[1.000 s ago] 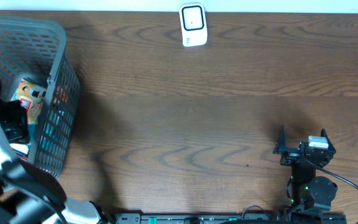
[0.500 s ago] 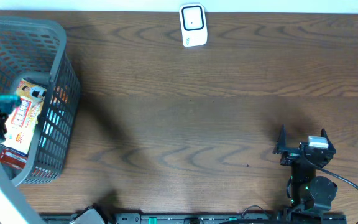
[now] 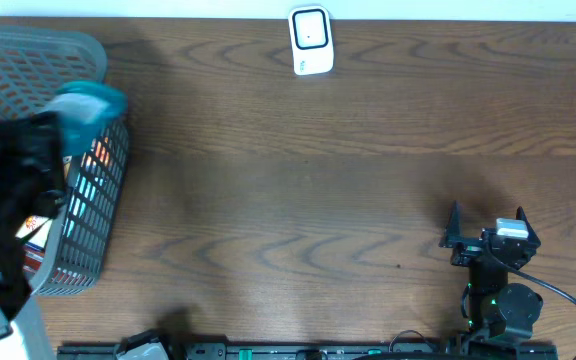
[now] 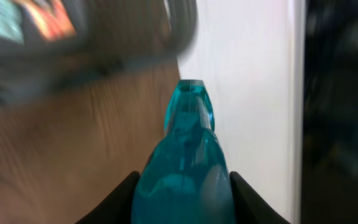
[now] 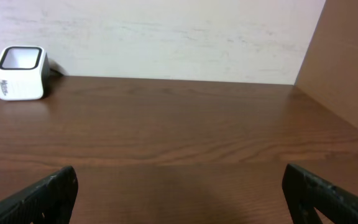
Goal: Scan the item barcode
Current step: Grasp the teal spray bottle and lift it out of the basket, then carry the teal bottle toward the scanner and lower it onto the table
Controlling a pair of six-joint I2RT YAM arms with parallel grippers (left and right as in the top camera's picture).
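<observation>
Left wrist view: left gripper (image 4: 183,190) jaws, partly closed, clamp a teal bottle (image 4: 187,140) above the basket (image 3: 86,52), presumably bound for the scanner (image 3: 310,40); right gripper (image 3: 487,216) jaws gape empty.

Teal bottle (image 4: 185,162) clamped in left end effector (image 4: 183,182).

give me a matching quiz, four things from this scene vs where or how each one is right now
1 teal bottle
2 grey basket
3 white scanner
4 right gripper

a far edge of the table
b open and empty
c clamped in the left gripper
d left end of the table

Pairs: 1-c, 2-d, 3-a, 4-b
</observation>
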